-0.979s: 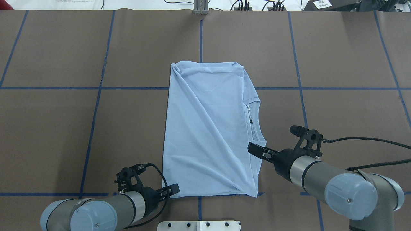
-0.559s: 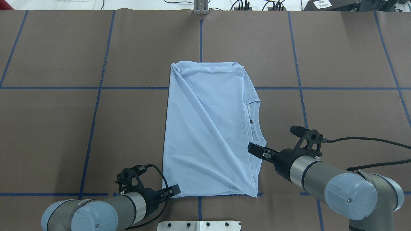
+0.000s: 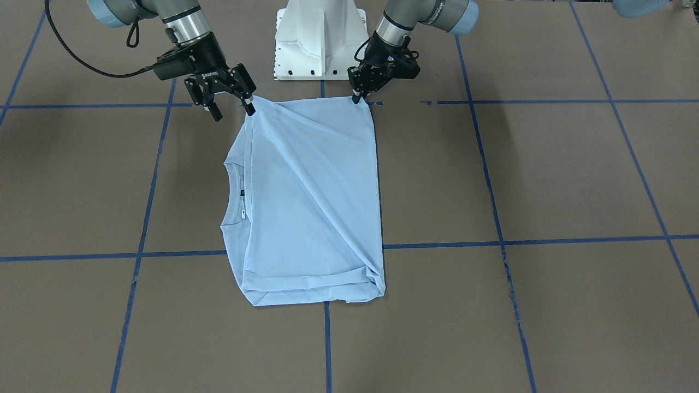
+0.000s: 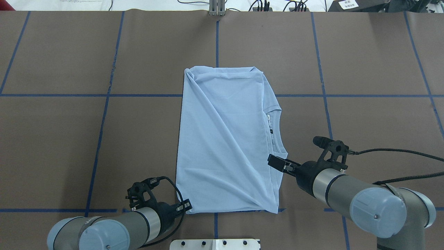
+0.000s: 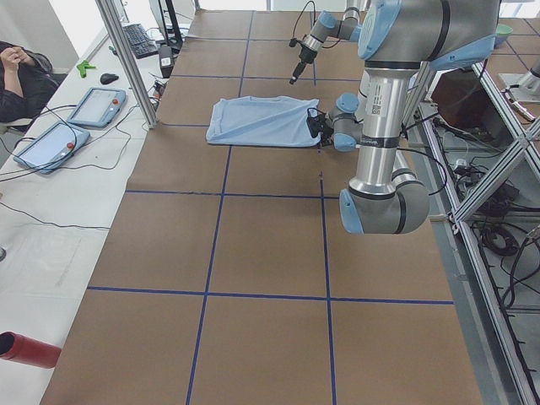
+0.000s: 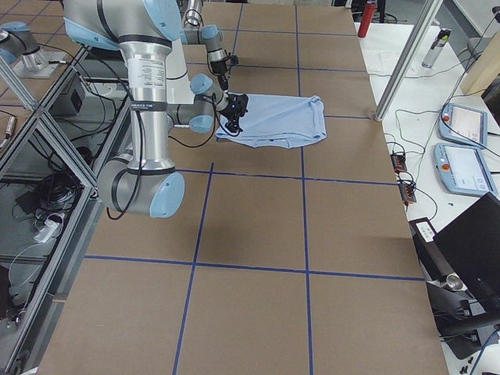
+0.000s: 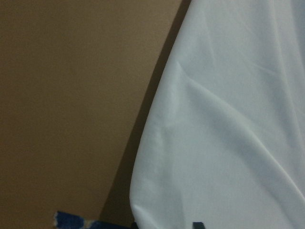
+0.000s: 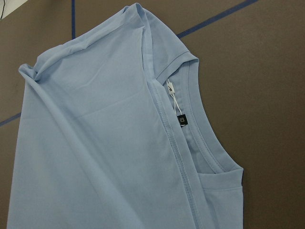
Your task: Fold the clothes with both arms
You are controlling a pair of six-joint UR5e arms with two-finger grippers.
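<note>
The pale light-blue T-shirt (image 4: 225, 139) lies folded lengthwise on the brown table, collar and dark neck label (image 4: 271, 131) toward my right side. Its print is hidden. My left gripper (image 4: 188, 206) is at the shirt's near-left corner, its fingers close together on the fabric; in the front view (image 3: 356, 97) it pinches that corner. The left wrist view shows the shirt (image 7: 228, 124) up close. My right gripper (image 3: 234, 107) is open at the near-right corner, its fingers above the cloth, and it also shows in the overhead view (image 4: 274, 161). The right wrist view shows the collar (image 8: 200, 138).
The white pedestal base (image 3: 319, 38) stands just behind the shirt's near edge. Blue tape lines (image 4: 104, 118) grid the table. Tablets (image 5: 93, 105) and an operator (image 5: 21, 80) are at the far side. A red bottle (image 6: 369, 17) stands off the table.
My left arm has shifted slightly right and toward the robot at the shirt's corner, and its fingers look narrower. The right arm and the shirt have not moved.
</note>
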